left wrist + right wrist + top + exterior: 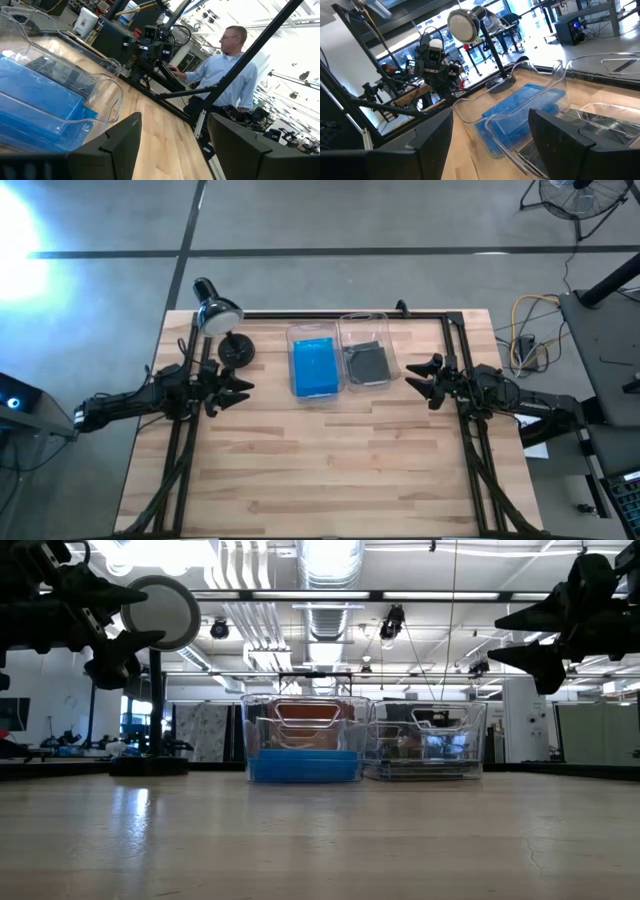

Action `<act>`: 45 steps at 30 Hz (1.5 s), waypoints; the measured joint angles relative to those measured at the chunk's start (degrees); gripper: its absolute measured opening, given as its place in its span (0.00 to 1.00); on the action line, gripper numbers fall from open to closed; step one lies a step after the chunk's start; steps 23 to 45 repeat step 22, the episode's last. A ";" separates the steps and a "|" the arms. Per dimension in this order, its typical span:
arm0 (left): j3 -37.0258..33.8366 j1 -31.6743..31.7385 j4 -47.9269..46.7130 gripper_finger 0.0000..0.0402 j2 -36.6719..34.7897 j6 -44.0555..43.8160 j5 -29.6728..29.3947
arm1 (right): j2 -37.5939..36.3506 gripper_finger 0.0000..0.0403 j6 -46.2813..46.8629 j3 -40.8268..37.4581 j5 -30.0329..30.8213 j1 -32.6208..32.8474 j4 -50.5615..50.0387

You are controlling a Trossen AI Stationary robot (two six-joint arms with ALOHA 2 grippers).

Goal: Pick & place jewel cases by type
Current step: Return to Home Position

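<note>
High view, upper centre, we see the blue jewel cases (314,367) lying in one clear bin (296,340) and the dark grey cases (367,364) in the neighbouring bin (392,340), while our left gripper (242,390) at mid-left and right gripper (419,383) at mid-right hang empty, fingers spread.

A desk lamp (218,315) stands near a left-hand corner of the wooden bench (330,470). A person in a light blue shirt (220,75) stands beyond it.

I see jewel cases (314,368) in the left bin (312,329), other jewel cases (368,364) in the right bin (362,318) just beside it; a desk lamp (218,312) stands left of both.
</note>
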 joint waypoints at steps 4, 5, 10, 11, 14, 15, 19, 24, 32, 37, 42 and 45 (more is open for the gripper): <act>0.00 0.00 -0.02 0.53 -0.01 0.01 0.00 | 0.00 0.62 0.00 0.00 -0.01 0.00 0.00; 0.00 0.00 -0.02 0.53 -0.01 0.02 0.00 | 0.00 0.62 0.00 0.01 -0.01 0.00 0.01; 0.00 0.00 -0.02 0.53 -0.02 0.00 0.00 | 0.00 0.64 0.00 0.01 -0.01 0.00 -0.01; 0.00 0.00 -0.01 0.53 -0.02 0.01 0.00 | 0.00 0.64 0.00 0.00 0.01 0.00 -0.01; 0.00 0.00 0.00 0.53 -0.01 0.00 0.00 | 0.00 0.65 0.00 0.00 0.00 0.00 0.01; 0.00 0.00 0.00 0.53 -0.02 0.00 0.00 | 0.00 0.65 0.00 -0.01 -0.01 0.00 -0.01; 0.00 0.00 -0.01 0.53 -0.01 0.01 0.00 | 0.00 0.64 0.00 -0.01 0.01 0.00 0.00; 0.00 0.00 -0.02 0.53 -0.02 0.00 0.00 | 0.00 0.63 0.00 0.01 0.00 0.00 -0.01; 0.00 0.00 -0.02 0.53 -0.02 0.00 0.00 | 0.00 0.63 0.00 0.01 0.00 0.00 -0.01; 0.00 0.00 -0.02 0.53 -0.02 0.00 0.00 | 0.00 0.63 0.00 0.01 0.00 0.00 -0.01; 0.00 0.00 -0.02 0.53 -0.02 0.00 0.00 | 0.00 0.63 0.00 0.01 0.00 0.00 -0.01; 0.00 0.00 -0.02 0.53 -0.02 0.00 0.00 | 0.00 0.63 0.00 0.01 0.00 0.00 -0.01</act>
